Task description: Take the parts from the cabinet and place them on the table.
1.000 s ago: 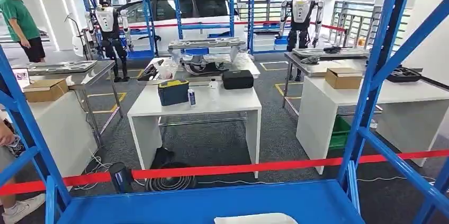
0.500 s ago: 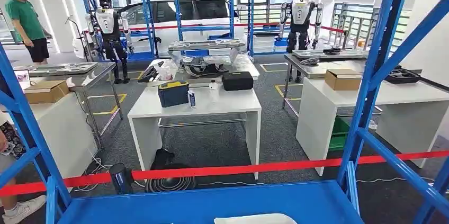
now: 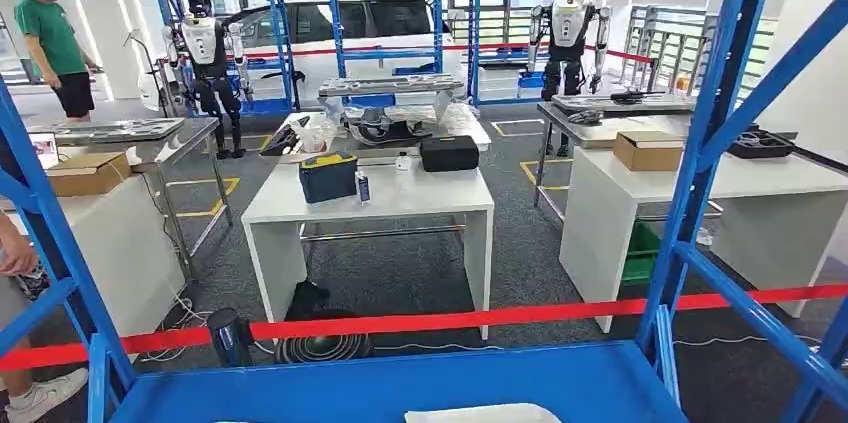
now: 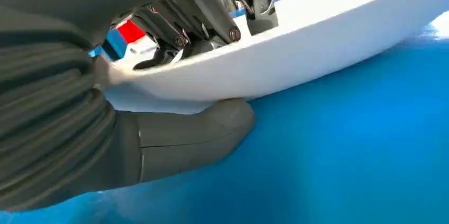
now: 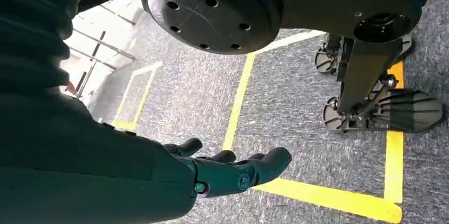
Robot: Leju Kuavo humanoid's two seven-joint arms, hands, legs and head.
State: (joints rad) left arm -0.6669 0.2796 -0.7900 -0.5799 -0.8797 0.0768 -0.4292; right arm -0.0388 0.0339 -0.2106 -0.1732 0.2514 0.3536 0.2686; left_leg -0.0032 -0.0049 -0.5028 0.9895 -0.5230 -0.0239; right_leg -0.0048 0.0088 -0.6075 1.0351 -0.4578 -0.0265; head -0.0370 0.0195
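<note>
Left hand (image 4: 159, 123) grips a white part (image 4: 296, 60) (thumb under, fingers (image 4: 212, 17) over) above the blue shelf (image 4: 344, 160); another white part's edge shows at bottom center of the head view. Right hand (image 5: 227, 171) hangs empty, fingers loosely apart, over the floor (image 5: 296, 102).

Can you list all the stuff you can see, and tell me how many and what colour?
parts: two, white, one in the left hand, one on the blue shelf
shelf: one, blue, nearest the camera
tape: one, red, stretched past the shelf
table: one, white, middle of the room
case: one, black, on that table
toolbox: one, dark blue, on that table
boxes: two, brown, on side tables
car: one, white, at the back
other robots: two, black and silver, standing at the back
person: one, green shirt, far left
left hand: grips one part
right hand: hangs over the floor, fingers apart
</note>
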